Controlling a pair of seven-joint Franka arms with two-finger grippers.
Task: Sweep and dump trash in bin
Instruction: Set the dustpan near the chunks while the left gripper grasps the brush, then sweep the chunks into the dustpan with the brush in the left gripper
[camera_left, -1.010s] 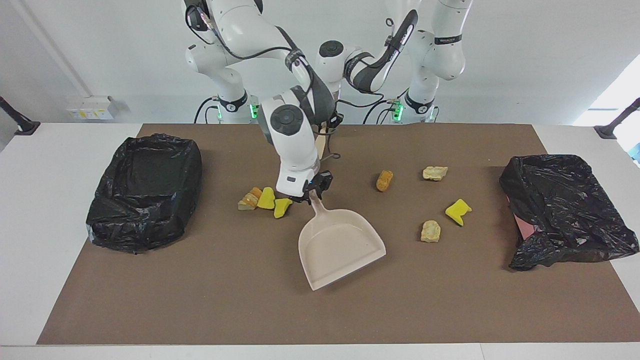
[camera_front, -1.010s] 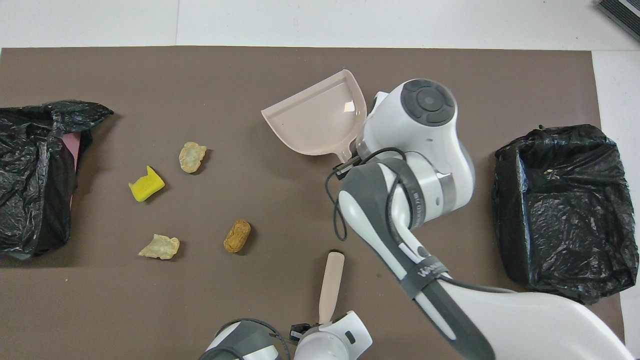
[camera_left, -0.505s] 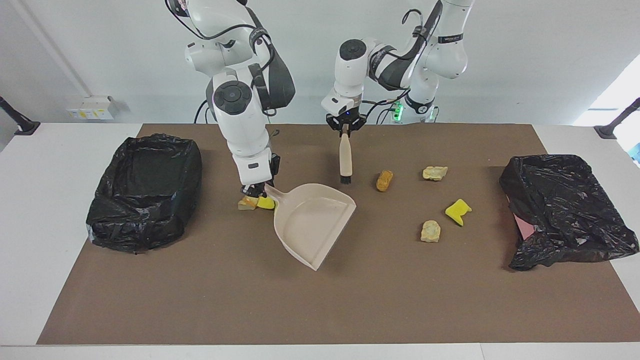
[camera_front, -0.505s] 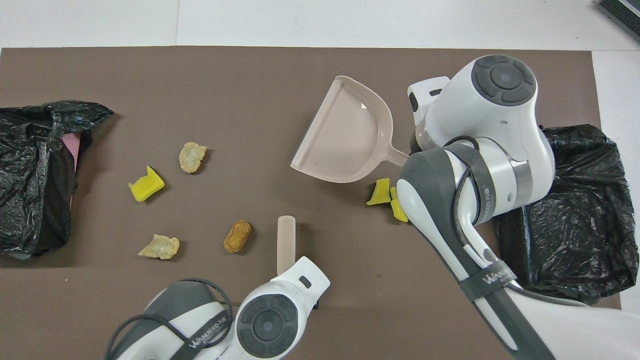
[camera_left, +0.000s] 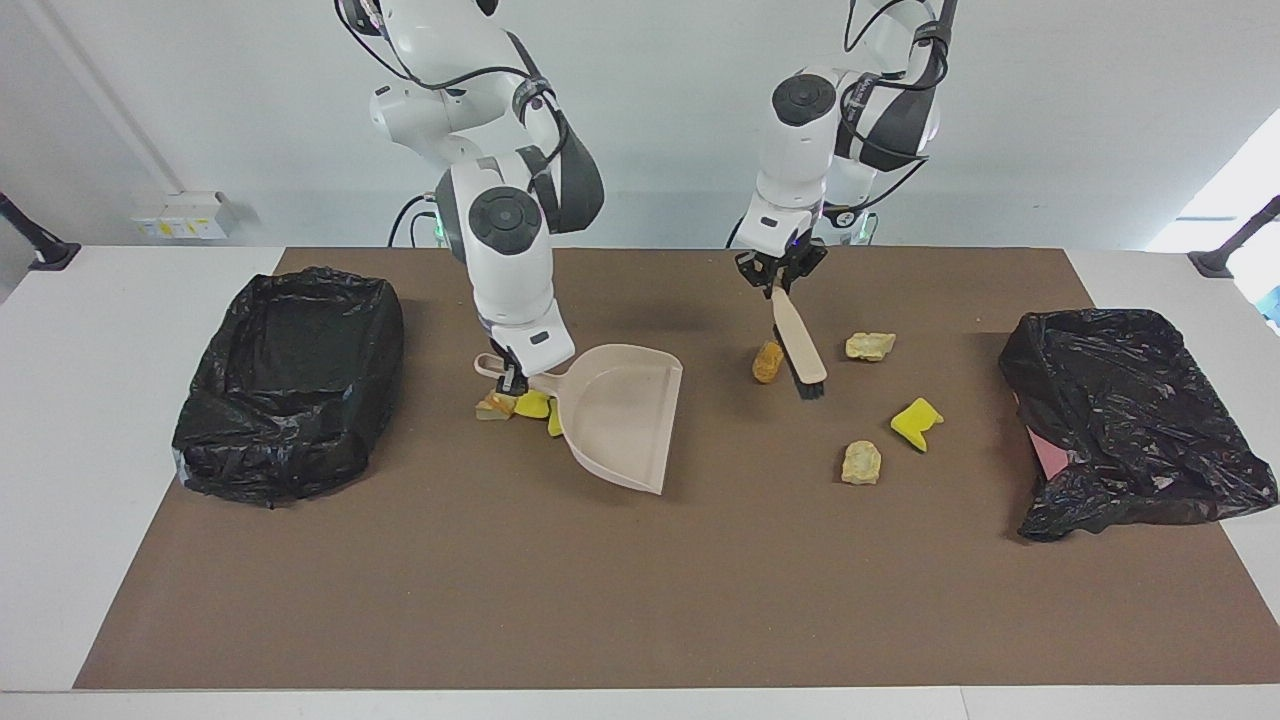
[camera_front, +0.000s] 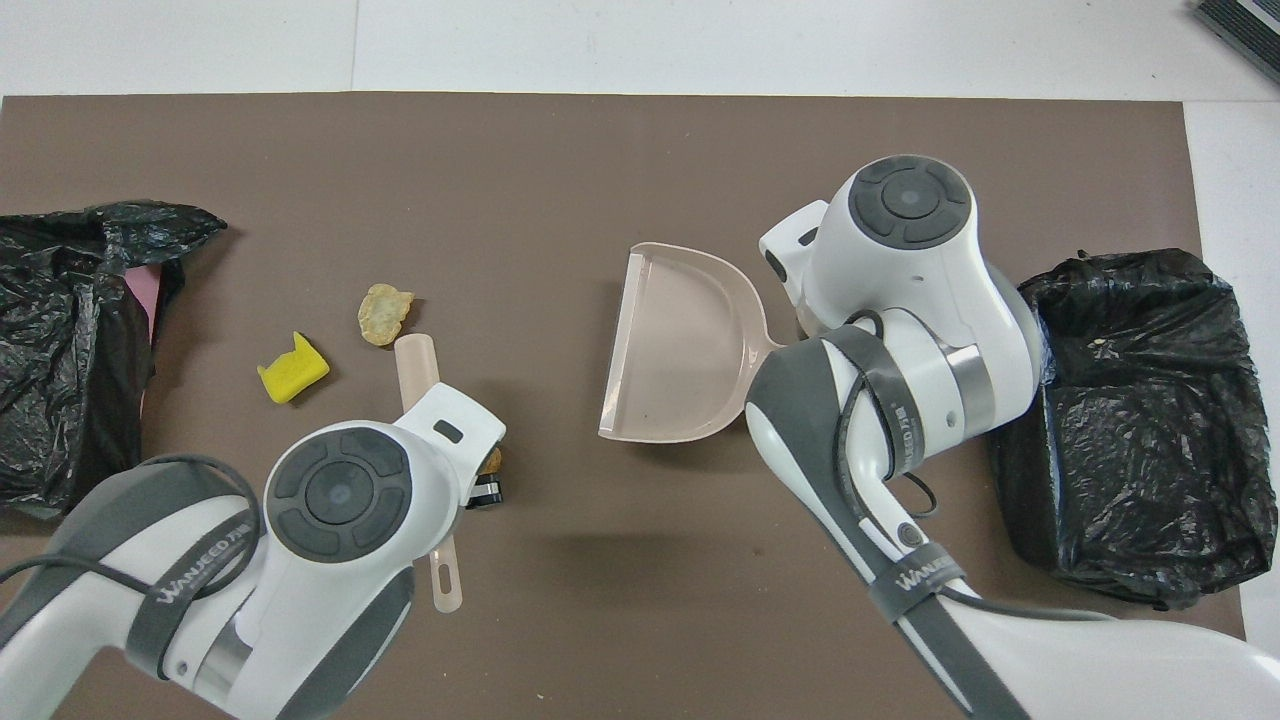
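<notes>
My right gripper (camera_left: 512, 380) is shut on the handle of the pale pink dustpan (camera_left: 620, 410), whose open edge faces the left arm's end. Beside the handle lies a cluster of trash (camera_left: 520, 405), yellow and beige lumps partly hidden by the pan. My left gripper (camera_left: 778, 283) is shut on the brush (camera_left: 800, 345), which hangs slanted with its bristles by an orange-brown lump (camera_left: 768, 361). A beige lump (camera_left: 869, 346), a yellow wedge (camera_left: 915, 422) and another beige lump (camera_left: 861, 462) lie toward the left arm's end. The black-lined bin (camera_left: 290, 370) stands open at the right arm's end.
A crumpled black bag (camera_left: 1130, 420) over something pink sits at the left arm's end of the brown mat (camera_left: 640, 600). In the overhead view the arms hide both grippers; the dustpan (camera_front: 680, 355), brush handle (camera_front: 415, 365) and yellow wedge (camera_front: 292, 368) show.
The right arm has swung the dustpan round so its mouth faces the left arm's end. The left arm has carried the brush toward the left arm's end, over to the orange-brown lump.
</notes>
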